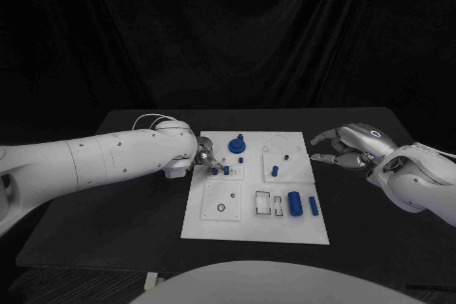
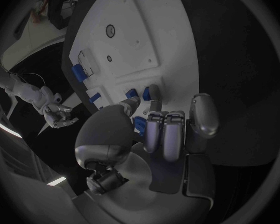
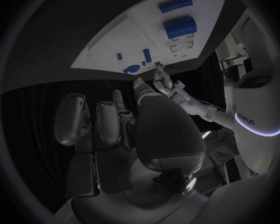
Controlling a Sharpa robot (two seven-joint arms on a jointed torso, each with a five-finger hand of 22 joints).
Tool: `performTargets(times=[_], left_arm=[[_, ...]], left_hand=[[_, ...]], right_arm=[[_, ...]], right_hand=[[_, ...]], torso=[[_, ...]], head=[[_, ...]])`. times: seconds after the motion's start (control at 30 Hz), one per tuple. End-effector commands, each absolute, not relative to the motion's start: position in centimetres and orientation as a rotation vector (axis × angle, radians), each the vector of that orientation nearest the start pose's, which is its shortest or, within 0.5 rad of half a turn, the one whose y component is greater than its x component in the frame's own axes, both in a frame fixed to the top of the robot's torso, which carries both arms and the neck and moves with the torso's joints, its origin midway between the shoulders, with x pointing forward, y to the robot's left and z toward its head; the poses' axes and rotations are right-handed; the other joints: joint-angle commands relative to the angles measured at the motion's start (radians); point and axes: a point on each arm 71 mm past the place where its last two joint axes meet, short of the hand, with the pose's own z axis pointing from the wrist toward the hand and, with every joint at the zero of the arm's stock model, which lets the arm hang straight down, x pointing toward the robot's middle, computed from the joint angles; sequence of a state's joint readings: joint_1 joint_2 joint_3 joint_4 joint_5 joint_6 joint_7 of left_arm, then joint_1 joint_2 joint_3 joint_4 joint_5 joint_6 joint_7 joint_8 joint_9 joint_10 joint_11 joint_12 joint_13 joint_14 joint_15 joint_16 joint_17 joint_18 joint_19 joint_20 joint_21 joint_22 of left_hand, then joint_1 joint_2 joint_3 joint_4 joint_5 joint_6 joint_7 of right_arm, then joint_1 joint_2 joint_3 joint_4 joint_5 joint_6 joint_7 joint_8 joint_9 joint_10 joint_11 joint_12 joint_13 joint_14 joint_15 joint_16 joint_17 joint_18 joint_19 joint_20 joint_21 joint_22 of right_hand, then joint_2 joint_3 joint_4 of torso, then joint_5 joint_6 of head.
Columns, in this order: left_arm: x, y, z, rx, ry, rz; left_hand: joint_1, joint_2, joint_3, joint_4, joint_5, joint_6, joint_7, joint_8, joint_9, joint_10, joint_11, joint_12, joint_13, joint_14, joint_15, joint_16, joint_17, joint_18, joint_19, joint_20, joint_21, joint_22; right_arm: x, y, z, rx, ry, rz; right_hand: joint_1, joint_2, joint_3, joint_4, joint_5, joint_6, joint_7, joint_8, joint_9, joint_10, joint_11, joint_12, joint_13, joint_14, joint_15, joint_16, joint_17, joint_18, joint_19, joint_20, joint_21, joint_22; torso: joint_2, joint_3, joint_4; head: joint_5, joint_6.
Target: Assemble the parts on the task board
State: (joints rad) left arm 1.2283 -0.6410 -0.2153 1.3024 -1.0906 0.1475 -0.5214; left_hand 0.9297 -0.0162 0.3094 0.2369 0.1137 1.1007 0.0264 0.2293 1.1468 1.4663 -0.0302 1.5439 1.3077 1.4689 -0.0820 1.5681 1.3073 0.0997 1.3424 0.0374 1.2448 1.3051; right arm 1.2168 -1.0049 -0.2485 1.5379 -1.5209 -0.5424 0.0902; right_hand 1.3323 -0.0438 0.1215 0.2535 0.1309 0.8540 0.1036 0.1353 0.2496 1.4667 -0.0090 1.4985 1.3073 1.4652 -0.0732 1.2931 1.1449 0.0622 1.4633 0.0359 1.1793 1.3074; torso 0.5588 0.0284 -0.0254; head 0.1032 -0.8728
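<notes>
Task board (image 1: 249, 228): head view — white plate in the middle of the black tabletop (image 1: 361, 205), between the two arms.
Parts, head view: round blue part (image 1: 236, 145) with a peg near the board's far edge; small blue pegs (image 1: 275, 170) mid-board; two blue cylinders (image 1: 296, 204) lying side by side near the right front.
Left hand (image 1: 206, 157): head view — over the board's left far section, fingers pointing down at a small blue piece (image 1: 224, 170); whether it grips the piece, I cannot tell.
Right hand (image 1: 348, 146): head view — off the board's right edge, above the tabletop, fingers curled apart, holding nothing.
Left wrist view: left hand's fingers (image 2: 154, 95) stretch to the board beside small blue pieces (image 2: 131, 93); contact unclear.
Right wrist view: right hand (image 3: 124, 122) well short of the board, fingers spread, nothing in them; the blue cylinders (image 3: 179, 27) lie at the board's far part.
</notes>
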Motion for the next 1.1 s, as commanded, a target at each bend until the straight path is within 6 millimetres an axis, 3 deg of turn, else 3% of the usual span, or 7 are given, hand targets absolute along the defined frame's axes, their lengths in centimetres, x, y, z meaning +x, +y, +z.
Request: performTargets(times=[0.03, 0.63, 0.77, 0.93, 0.97, 1.03, 1.1], left_arm=[[48.8, 18.8, -28.4, -0.073, 2.444, -0.244], [49.3, 20.3, -27.6, -0.17, 2.304, -0.312], [49.7, 20.9, -26.5, -0.198, 2.208, -0.375], [50.6, 21.1, -24.1, -0.187, 2.031, -0.517], [50.7, 21.0, -23.6, -0.177, 1.995, -0.549], [51.0, 20.6, -22.5, -0.139, 1.913, -0.631], [51.1, 20.1, -21.5, -0.093, 1.833, -0.713]], left_hand=[[-0.003, 0.006, -0.031, 0.017, -0.012, 0.003, -0.004, 0.024, 0.03, 0.075, -0.007, -0.001, 0.241, 0.097, -0.002, -0.003, 0.254, -0.005, 0.005, -0.007, -0.006, 0.003], [-0.129, 0.033, -0.226, 0.057, -0.065, -0.011, -0.017, 0.144, 0.184, 0.096, -0.019, 0.019, 0.256, 0.102, -0.013, 0.003, 0.264, -0.009, 0.022, -0.018, 0.0, 0.027], [-0.121, 0.042, -0.249, 0.053, -0.062, 0.023, -0.019, 0.254, 0.207, 0.099, -0.021, 0.021, 0.258, 0.102, -0.014, 0.003, 0.264, -0.009, 0.025, -0.02, 0.001, 0.03], [-0.011, 0.059, -0.282, 0.054, -0.022, 0.029, -0.018, 0.485, 0.237, 0.048, -0.02, -0.028, 0.218, 0.072, -0.012, -0.033, 0.202, -0.005, 0.013, -0.019, -0.024, 0.025], [0.014, 0.058, -0.284, 0.049, -0.004, 0.005, -0.017, 0.477, 0.232, 0.023, -0.018, -0.052, 0.199, 0.065, -0.012, -0.041, 0.187, -0.004, 0.007, -0.018, -0.031, 0.022], [0.096, 0.057, -0.284, 0.043, 0.029, -0.154, -0.003, 0.327, 0.194, -0.069, -0.007, -0.141, 0.129, 0.045, -0.002, -0.062, 0.154, 0.002, -0.019, -0.011, -0.064, 0.008], [0.204, 0.054, -0.269, 0.022, 0.057, -0.247, 0.023, 0.257, 0.163, -0.203, 0.019, -0.266, 0.038, 0.001, 0.023, -0.097, 0.099, 0.011, -0.073, 0.005, -0.124, -0.018]], right_arm=[[44.4, -27.1, -23.0, -0.273, 1.591, 0.598], [44.4, -27.3, -23.0, -0.272, 1.59, 0.595], [44.4, -27.4, -23.0, -0.27, 1.591, 0.592], [44.4, -27.4, -23.0, -0.269, 1.592, 0.59], [44.4, -27.4, -23.0, -0.269, 1.592, 0.59], [44.4, -27.4, -23.0, -0.268, 1.591, 0.59], [44.4, -27.5, -23.0, -0.268, 1.59, 0.59]], right_hand=[[0.006, 0.005, 0.0, -0.006, 0.006, 0.009, -0.001, -0.004, -0.001, 0.045, 0.008, -0.004, 0.154, 0.035, 0.004, -0.006, -0.001, 0.013, -0.005, 0.005, -0.005, 0.163], [0.009, 0.006, 0.001, -0.01, 0.016, 0.01, 0.0, -0.005, -0.003, 0.045, 0.009, -0.004, 0.154, 0.035, 0.005, -0.007, -0.002, 0.013, -0.005, 0.005, -0.007, 0.163], [0.01, 0.007, 0.001, -0.011, 0.02, 0.011, 0.0, -0.005, -0.004, 0.045, 0.009, -0.005, 0.153, 0.035, 0.005, -0.007, -0.003, 0.013, -0.005, 0.005, -0.007, 0.163], [0.011, 0.007, 0.001, -0.011, 0.023, 0.011, 0.0, -0.006, -0.004, 0.045, 0.009, -0.004, 0.154, 0.035, 0.005, -0.008, -0.003, 0.013, -0.005, 0.005, -0.007, 0.163], [0.011, 0.008, 0.001, -0.012, 0.025, 0.011, 0.0, -0.006, -0.005, 0.045, 0.009, -0.005, 0.153, 0.035, 0.005, -0.007, -0.003, 0.013, -0.005, 0.005, -0.007, 0.163], [0.011, 0.008, 0.002, -0.012, 0.027, 0.011, 0.0, -0.006, -0.005, 0.045, 0.009, -0.005, 0.153, 0.035, 0.005, -0.007, -0.003, 0.014, -0.005, 0.005, -0.007, 0.163], [0.012, 0.009, 0.002, -0.012, 0.028, 0.011, 0.0, -0.006, -0.005, 0.044, 0.009, -0.005, 0.153, 0.035, 0.005, -0.007, -0.003, 0.014, -0.005, 0.005, -0.008, 0.163]], torso=[[0.001, 0.0004, 0.0012], [0.001, -0.0002, 0.0007], [0.001, -0.0005, 0.0006], [0.0, -0.0011, 0.0002], [0.0, -0.0009, 0.0001], [-0.001, -0.0005, -0.0001], [0.0, 0.0001, 0.0]], head=[[-0.001, 0.0], [0.0, 0.0], [-0.001, 0.0], [-0.004, 0.0], [-0.004, 0.0], [-0.004, 0.0], [-0.004, 0.0]])
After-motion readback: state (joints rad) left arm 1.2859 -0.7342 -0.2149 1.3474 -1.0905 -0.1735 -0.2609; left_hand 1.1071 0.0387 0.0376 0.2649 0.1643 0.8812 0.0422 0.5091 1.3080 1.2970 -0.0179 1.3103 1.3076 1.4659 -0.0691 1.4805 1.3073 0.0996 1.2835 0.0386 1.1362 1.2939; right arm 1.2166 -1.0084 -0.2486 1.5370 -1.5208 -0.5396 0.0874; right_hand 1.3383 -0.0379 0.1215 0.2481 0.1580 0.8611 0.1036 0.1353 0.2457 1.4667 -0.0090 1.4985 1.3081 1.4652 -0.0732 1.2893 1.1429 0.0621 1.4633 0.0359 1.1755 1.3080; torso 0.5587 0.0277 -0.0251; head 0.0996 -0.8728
